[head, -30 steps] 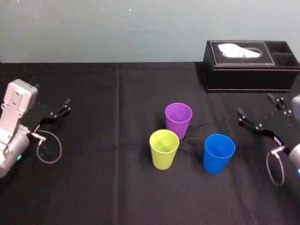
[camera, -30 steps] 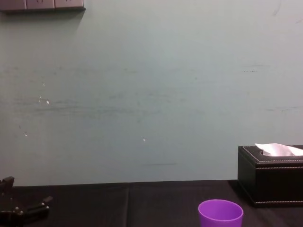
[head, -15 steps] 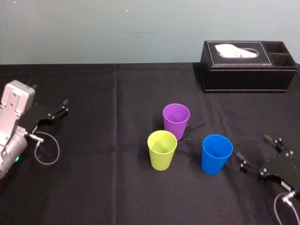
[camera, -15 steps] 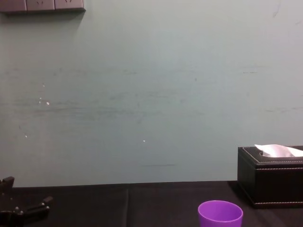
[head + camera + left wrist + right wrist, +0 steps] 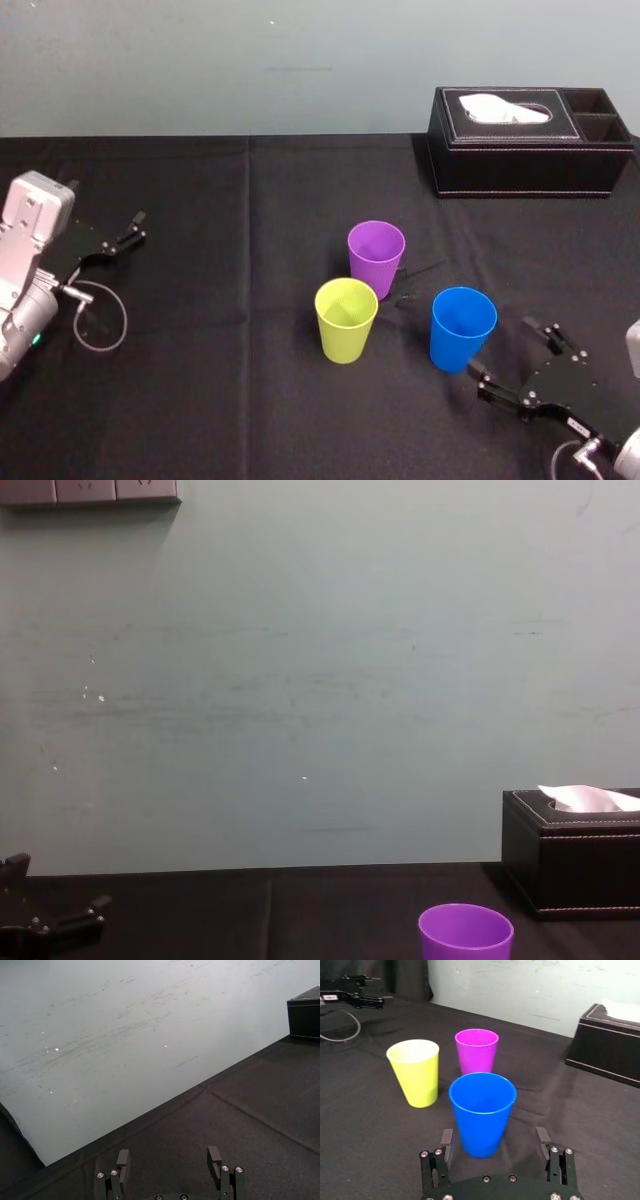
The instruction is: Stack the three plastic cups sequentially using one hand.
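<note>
Fingers (image 5: 447, 1140) of right gripper (image 5: 502, 348) wide apart, empty, near blue cup (image 5: 481, 1112)

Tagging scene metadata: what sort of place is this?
Probably a lab test bench: a table draped in black cloth against a bare pale wall, three plastic cups laid out, a tissue box behind. The right tool sits open by the blue cup; the left tool is parked at far left.
</note>
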Motion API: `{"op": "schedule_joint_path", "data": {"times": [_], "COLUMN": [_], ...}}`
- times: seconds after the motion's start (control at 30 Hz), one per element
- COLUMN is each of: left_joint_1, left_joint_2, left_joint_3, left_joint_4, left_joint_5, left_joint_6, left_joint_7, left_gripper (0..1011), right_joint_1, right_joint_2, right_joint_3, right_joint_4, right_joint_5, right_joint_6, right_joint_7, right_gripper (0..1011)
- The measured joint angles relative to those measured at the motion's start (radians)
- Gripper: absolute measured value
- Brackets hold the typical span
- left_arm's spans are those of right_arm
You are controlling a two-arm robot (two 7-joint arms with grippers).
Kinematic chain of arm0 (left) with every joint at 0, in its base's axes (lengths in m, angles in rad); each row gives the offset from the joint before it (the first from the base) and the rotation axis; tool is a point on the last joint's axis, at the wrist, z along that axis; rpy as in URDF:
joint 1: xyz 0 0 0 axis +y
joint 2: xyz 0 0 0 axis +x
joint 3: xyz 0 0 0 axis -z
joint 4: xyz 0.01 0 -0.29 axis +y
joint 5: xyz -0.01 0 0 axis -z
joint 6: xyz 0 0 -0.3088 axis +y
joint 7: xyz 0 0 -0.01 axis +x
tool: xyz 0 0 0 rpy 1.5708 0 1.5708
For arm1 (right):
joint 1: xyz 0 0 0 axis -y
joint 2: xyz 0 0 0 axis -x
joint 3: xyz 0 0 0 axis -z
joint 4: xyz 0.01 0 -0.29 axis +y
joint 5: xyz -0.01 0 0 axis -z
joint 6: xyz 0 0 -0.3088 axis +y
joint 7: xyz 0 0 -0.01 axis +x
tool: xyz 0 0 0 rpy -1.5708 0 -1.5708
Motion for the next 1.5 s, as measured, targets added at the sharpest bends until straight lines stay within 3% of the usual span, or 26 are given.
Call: {"op": "schedule_joint_path", "data": {"times": [1.07,1.4,1.5], "left_joint_1": [0.0,0.0,0.0], "left_joint_2": [0.0,0.0,0.0], "left_joint_3": [0.0,0.0,0.0], "left_joint_4": [0.0,0.0,0.0], "left_joint_5": [0.0,0.0,0.0], "left_joint_6": [0.0,0.0,0.0], "left_joint_7": [0.0,0.0,0.0], "left_gripper": [1011,1012,1011], "right_joint_1": [0.125,0.127,0.125], "right_joint_2": [-0.15,-0.152,-0.15], "right_joint_3": [-0.028,-0.029,-0.028], "right_joint_4": [0.094,0.096,0.095], "right_joint_5": [-0.068,-0.072,-0.07], "right_joint_6": [0.038,0.039,0.039], "right_joint_7": [0.088,0.088,0.087], "right_gripper": [1003,997,927]}}
